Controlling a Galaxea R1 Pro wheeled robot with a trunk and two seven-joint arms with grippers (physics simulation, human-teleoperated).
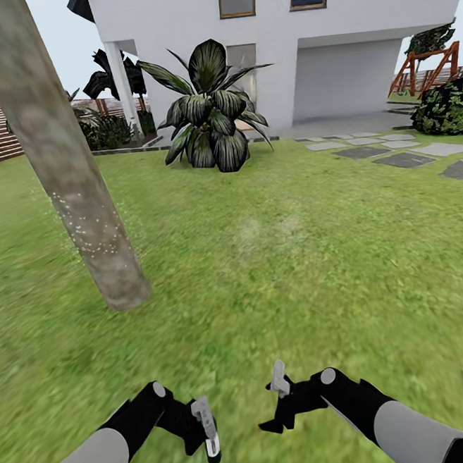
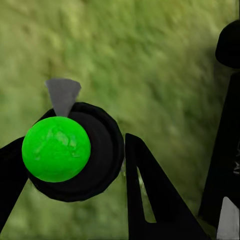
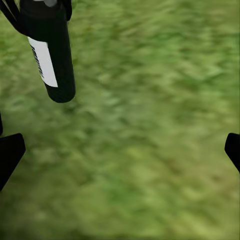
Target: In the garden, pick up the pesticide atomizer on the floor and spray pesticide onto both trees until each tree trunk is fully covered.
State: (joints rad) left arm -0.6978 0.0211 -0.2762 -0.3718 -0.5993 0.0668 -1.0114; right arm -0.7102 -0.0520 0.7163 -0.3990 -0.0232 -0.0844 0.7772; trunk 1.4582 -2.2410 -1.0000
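The pesticide atomizer [image 1: 207, 430], a black bottle with a white label and grey nozzle, sits clamped in the left gripper [image 1: 198, 433] at about 7 o'clock in the head view; the left wrist view shows its black body topped by a bright green cap [image 2: 56, 148] between the fingers [image 2: 150, 195]. The right gripper [image 1: 278, 405] at 5 o'clock holds nothing, its jaws spread wide over the lawn [image 1: 297, 253]. The tree trunk [image 1: 62, 163] leans at 10 o'clock, white specks dotting its lower part. Beyond, at 12 o'clock, a broad-leaved plant [image 1: 209, 110] stands before the white house [image 1: 276, 29], with stepping stones [image 1: 405, 158] at 2 o'clock
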